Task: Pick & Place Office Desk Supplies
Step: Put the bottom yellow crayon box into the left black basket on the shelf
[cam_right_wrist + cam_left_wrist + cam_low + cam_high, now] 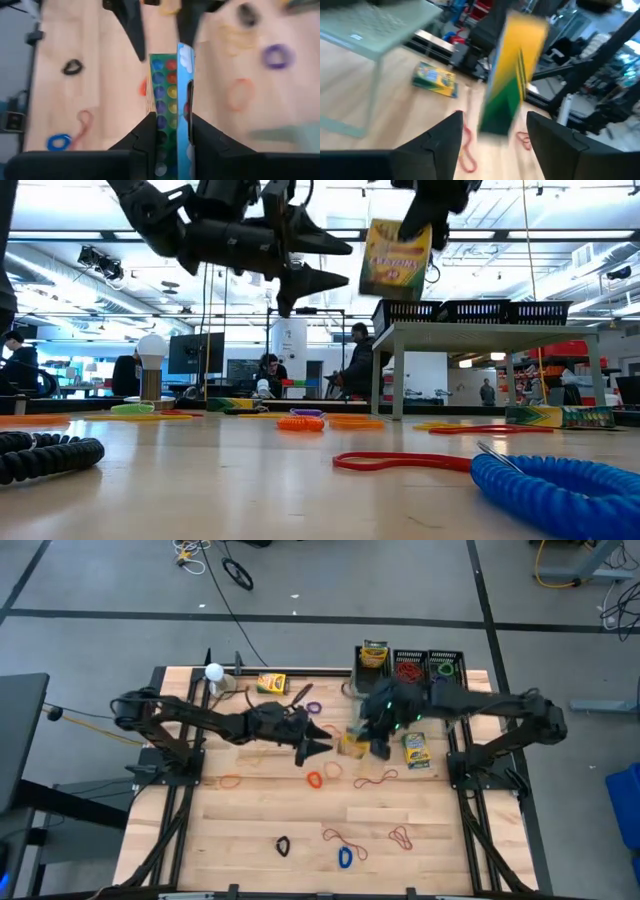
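My right gripper (172,120) is shut on a yellow-and-green crayon box (398,255), held high over the table's middle (352,743). My left gripper (345,265) is open and level beside it on the left. Its two fingers point at the box (512,75) without touching it. More crayon boxes lie flat on the table (415,750) (271,683), and one stands in a black mesh tray (374,658). Rubber-band loops are scattered on the wood: orange (315,780), red (340,835), blue (346,857), black (283,845). My right gripper pinches the crayon box between its two fingers (147,132), which come from above and point down. They are on the box's upper end (415,228). The box hangs below them, lifted clear of the table and slightly tilted.
The pale green perforated shelf (480,330) stands at the far right of the table and carries three black mesh trays (410,665). A white ball on a stand (213,671) is at the far left. People sit in the room beyond the table.
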